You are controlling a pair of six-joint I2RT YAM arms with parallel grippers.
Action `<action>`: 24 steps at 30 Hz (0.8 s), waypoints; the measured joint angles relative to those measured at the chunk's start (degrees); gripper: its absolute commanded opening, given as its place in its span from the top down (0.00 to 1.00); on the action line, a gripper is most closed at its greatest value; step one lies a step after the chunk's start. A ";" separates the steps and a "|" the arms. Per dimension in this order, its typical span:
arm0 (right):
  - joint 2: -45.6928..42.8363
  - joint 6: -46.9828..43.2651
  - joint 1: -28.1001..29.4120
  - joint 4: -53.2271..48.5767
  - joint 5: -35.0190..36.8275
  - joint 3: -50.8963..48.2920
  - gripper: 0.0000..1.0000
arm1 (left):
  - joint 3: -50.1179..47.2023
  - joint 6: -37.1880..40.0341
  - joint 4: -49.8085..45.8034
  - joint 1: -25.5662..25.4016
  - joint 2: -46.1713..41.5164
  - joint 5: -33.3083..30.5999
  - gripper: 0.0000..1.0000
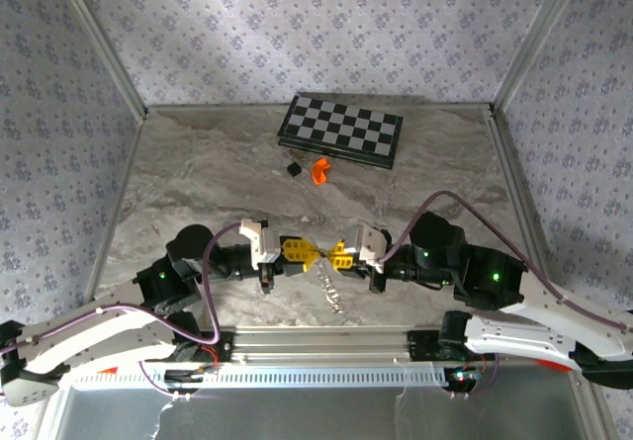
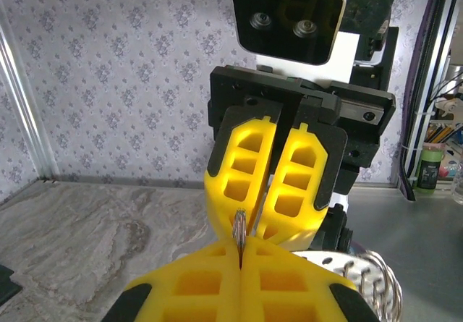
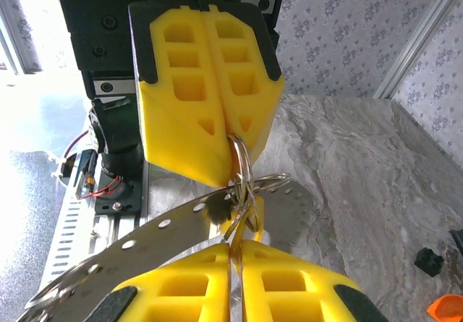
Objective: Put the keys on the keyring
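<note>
Left arm [image 1: 89, 336] and right arm [image 1: 534, 307] showed white shells over black joints, the left with 1 green lamp [image 1: 163, 277], the right with 2, and each with a purple cable [image 1: 450, 194]. Left tool [image 1: 302, 252] and right tool [image 1: 336, 254] wore yellow windowed fingers [image 2: 242, 155].

chessboard [image 1: 341, 132] far back, cube [image 1: 294, 168] beside — tabletop [image 1: 198, 178] open

The left gripper [image 2: 241, 255] and right gripper [image 2: 257, 229] meet tip to tip, only the left pinching the keyring [image 2: 239, 226].
</note>
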 measured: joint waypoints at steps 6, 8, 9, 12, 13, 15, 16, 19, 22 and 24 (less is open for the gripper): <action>0.02 0.15 -0.61 0.31 -1.46 -0.57 0.73 | 0.00 -0.13 0.17 0.00 -0.02 0.15 1.00; 0.00 0.22 -0.72 0.74 -1.92 -0.68 0.72 | 0.00 -0.15 0.48 0.00 0.00 0.15 1.00; 0.00 0.22 -0.79 0.98 -2.10 -0.74 0.72 | 0.00 -0.15 0.59 0.00 0.00 0.15 1.00; 0.02 0.24 -0.96 1.66 -2.80 -1.18 0.74 | 0.00 -0.37 1.03 0.00 0.00 0.15 1.00; 0.02 0.37 -0.98 1.75 -2.95 -1.29 0.76 | 0.00 -0.52 1.14 0.00 0.00 0.15 1.00; 0.02 0.55 -0.98 2.23 -3.13 -1.46 0.80 | 0.00 -0.55 1.29 0.00 0.00 0.15 1.00; 0.02 0.61 -1.09 2.56 -3.23 -1.57 0.81 | 0.00 -0.57 1.38 0.00 0.00 0.15 1.00; 0.02 1.09 -1.20 3.08 -3.41 -1.66 0.84 | -0.07 -0.59 1.60 0.00 0.00 0.28 1.00; 0.02 1.29 -1.36 3.93 -3.41 -1.75 0.81 | -0.52 -0.96 2.51 0.00 -0.02 0.81 1.00; 0.02 1.49 -1.36 4.33 -3.52 -1.77 0.77 | -0.81 -1.01 2.95 0.00 -0.02 1.05 1.00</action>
